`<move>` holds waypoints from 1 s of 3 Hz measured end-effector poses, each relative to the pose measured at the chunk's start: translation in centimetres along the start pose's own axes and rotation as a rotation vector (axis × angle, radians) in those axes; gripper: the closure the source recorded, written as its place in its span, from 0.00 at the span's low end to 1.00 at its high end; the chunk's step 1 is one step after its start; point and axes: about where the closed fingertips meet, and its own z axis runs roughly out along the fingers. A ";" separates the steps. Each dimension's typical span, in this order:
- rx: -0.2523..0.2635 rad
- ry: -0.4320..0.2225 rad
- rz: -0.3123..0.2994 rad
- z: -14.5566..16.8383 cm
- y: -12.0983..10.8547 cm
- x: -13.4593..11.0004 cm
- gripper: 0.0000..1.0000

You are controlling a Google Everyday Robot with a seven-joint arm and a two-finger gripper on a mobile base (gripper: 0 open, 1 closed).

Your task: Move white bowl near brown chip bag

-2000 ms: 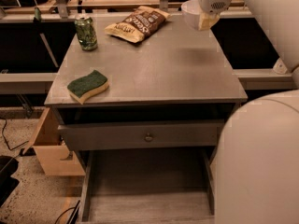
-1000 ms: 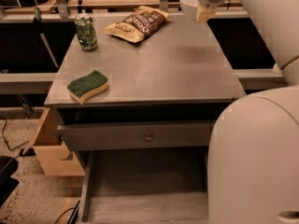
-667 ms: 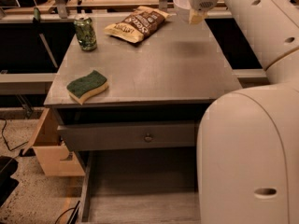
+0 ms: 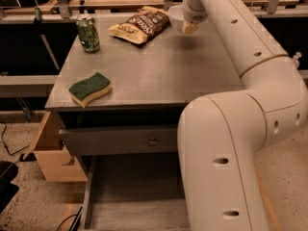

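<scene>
The brown chip bag (image 4: 139,25) lies flat at the far middle of the grey table (image 4: 159,71). The white bowl (image 4: 175,14) is just to its right, by the bag's far right corner. My gripper (image 4: 188,26) comes down from the long white arm at the far right and is shut on the bowl's right rim. I cannot tell whether the bowl rests on the table or hangs just above it.
A green can (image 4: 88,33) stands at the far left of the table. A green-topped yellow sponge (image 4: 89,88) lies near the front left edge. The arm's white body (image 4: 226,167) fills the right foreground. An open drawer (image 4: 134,196) and a cardboard box (image 4: 50,153) sit below.
My gripper has carried the white bowl leftward along the far edge, from the table's right corner to beside the chip bag. The arm's body has swung further into view.
</scene>
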 end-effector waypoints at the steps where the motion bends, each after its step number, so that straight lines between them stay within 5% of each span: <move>1: -0.029 0.005 0.021 3.3 0.5 -0.4 1.00; 3: -0.037 0.026 0.070 6.5 0.7 -0.9 1.00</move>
